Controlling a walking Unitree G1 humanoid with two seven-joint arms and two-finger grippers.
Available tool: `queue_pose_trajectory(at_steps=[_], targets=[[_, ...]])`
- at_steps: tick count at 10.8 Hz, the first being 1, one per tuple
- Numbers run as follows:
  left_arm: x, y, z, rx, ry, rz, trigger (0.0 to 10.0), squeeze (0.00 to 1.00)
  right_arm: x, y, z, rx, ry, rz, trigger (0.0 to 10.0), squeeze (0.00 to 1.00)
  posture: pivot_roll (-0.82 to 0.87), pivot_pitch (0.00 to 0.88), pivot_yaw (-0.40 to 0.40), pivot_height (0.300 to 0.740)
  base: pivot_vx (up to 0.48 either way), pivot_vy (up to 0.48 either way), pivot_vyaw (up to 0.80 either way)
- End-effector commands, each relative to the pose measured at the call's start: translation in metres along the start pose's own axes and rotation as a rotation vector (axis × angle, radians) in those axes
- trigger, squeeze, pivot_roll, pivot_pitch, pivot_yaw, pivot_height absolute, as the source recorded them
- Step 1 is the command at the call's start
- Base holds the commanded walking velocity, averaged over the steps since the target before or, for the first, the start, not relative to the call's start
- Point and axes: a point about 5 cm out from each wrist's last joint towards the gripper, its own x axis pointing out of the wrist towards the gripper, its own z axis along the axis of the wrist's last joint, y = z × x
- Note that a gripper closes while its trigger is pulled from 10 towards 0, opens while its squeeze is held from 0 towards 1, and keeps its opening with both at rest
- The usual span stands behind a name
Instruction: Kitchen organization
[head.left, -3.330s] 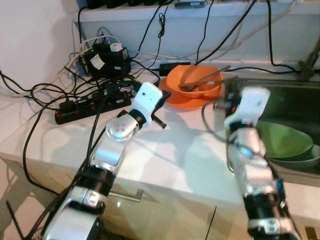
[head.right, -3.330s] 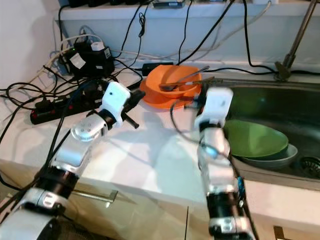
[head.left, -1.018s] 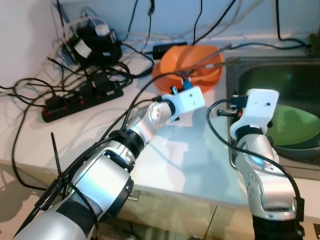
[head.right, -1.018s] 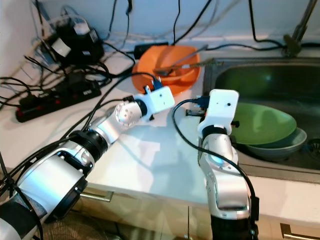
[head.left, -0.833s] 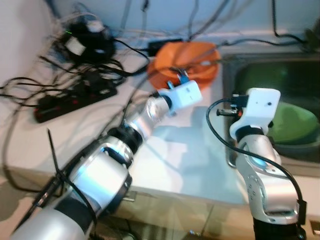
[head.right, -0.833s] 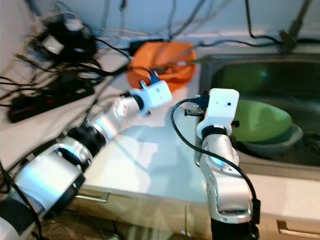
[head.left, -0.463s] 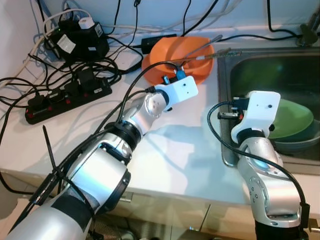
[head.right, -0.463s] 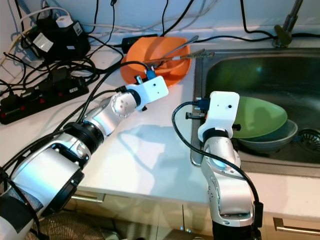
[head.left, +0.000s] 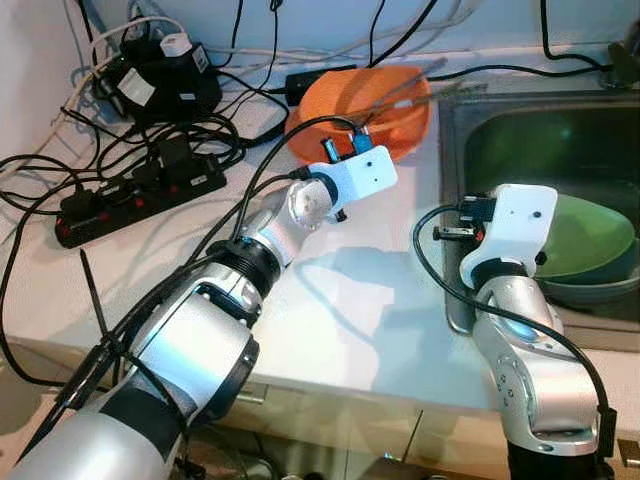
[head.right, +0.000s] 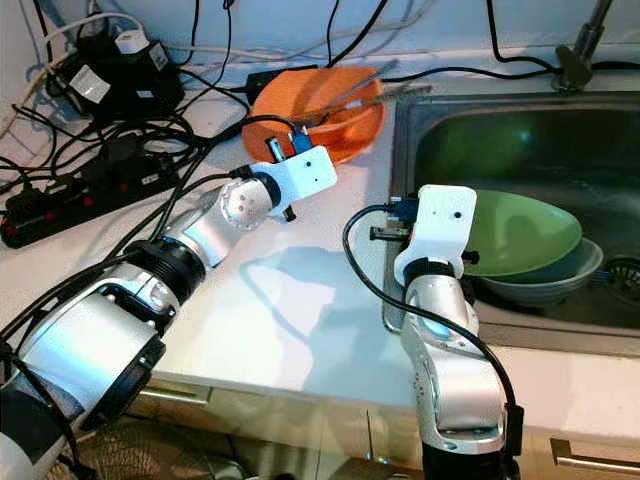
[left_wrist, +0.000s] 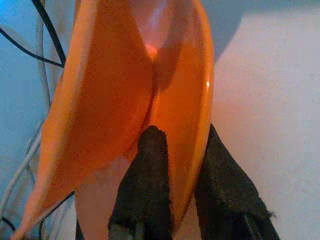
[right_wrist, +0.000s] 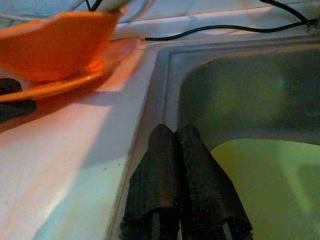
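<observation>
At the upper left of the left eye view, a tangle of cables and a power strip (head.left: 140, 187) is seen on the white surface (head.left: 380, 300). Moving right, the left gripper (left_wrist: 176, 197) is reached out to the orange plate (head.left: 345, 95) near the top centre of the frame, where an orange bowl (head.right: 330, 95) sits on that plate with utensils (head.left: 405, 90) laid across it.

The key relation is settled by the left wrist view: the plate's near rim is taken between the two black fingers (left_wrist: 145, 195), one over the rim and one under it, so the gripper is pinched on the plate's edge. The plate lies straight ahead of this gripper, along its reach, toward the back wall. From the head views that bite cannot be made out, since the white wrist housing hides the fingertips.

Further right, the right gripper (right_wrist: 182, 185) is held pressed together and empty, poised over the near left edge of the sink (head.left: 470, 150). A green bowl (head.left: 585, 235) is stacked in a grey bowl (head.right: 580, 285) inside the basin at the right of the frame.

The left arm is plainly the nearer one to the orange dishes. The right wrist view adds what the others lack: the orange bowl and plate are seen side-on, stacked, just beside the sink's rim.
</observation>
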Motion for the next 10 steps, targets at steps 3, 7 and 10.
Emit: queue_pose_trajectory(at_steps=[3,7,10], targets=[[-0.009,-0.042,-0.036,-0.027,0.09,-0.123,0.0,0.0,0.005,0.004,0.001,0.007,-0.01,0.007,10.0,0.0,-0.06,0.175,0.172,0.74,0.0,0.0,0.0],[-0.03,-0.058,-0.041,0.058,-0.098,-0.228,10.0,0.0,0.01,0.006,0.002,0.017,-0.023,0.005,10.0,0.0,-0.03,0.164,0.183,0.74,0.0,0.0,0.0],[-0.08,-0.056,-0.061,0.163,-0.166,-0.321,10.0,0.0,0.013,0.011,-0.003,0.047,-0.018,-0.002,10.0,0.0,0.03,0.155,0.198,0.74,0.0,0.0,0.0]])
